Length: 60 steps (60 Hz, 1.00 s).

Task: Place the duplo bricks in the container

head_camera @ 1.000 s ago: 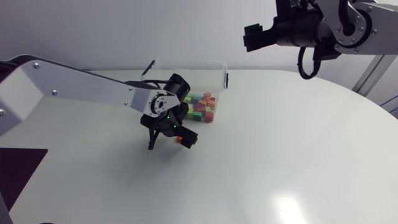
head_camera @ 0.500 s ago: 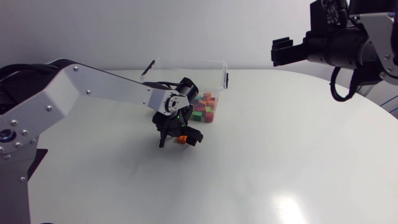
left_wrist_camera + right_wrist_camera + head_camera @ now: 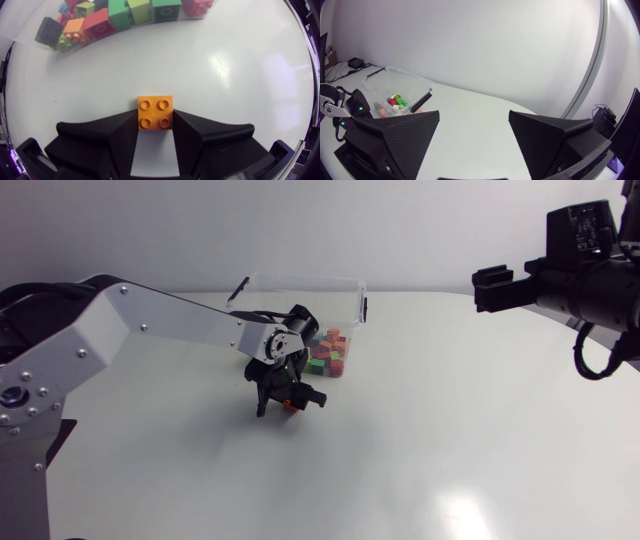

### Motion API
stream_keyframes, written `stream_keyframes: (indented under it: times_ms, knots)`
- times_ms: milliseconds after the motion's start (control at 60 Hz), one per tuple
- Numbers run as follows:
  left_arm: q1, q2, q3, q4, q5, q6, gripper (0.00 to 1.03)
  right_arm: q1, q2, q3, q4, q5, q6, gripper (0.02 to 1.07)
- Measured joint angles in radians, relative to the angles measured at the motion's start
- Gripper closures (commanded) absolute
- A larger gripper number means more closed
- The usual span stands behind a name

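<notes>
An orange duplo brick (image 3: 155, 113) lies on the white table, pinched from both sides between the fingers of my left gripper (image 3: 155, 127), which is shut on it. From the head view that gripper (image 3: 289, 399) points down at the table just in front of the clear plastic container (image 3: 300, 279). Several coloured bricks (image 3: 328, 353) fill the container's near end, and they show ahead of the left gripper as a pile of bricks (image 3: 115, 15). My right gripper (image 3: 474, 135) stands open and empty, held high over the table's right side (image 3: 494, 288).
The white table (image 3: 450, 440) stretches wide to the right and front of the container. The container (image 3: 395, 87) and my left arm (image 3: 350, 107) appear far off in the right wrist view.
My left gripper has closed on the orange brick. The right arm has pulled back towards the right edge, staying open.
</notes>
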<state>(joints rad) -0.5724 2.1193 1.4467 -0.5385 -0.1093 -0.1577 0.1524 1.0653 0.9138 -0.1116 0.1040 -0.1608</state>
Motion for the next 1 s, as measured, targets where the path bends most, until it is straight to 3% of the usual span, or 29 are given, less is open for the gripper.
stream_keyframes:
  times_ms: [400,650,1000]
  knots:
    - [0.091,-0.401,0.053,-0.048,0.006,0.082,0.77,-0.030,-0.158,-0.145,-0.048,-0.021,-0.027,0.07]
    - [0.108,-0.413,0.170,-0.052,0.006,0.110,0.77,-0.033,-0.273,-0.249,-0.046,0.001,-0.027,0.07]
    - [0.144,-0.281,0.225,0.085,0.006,0.137,0.76,-0.067,-0.427,-0.358,-0.042,0.009,-0.026,0.07]
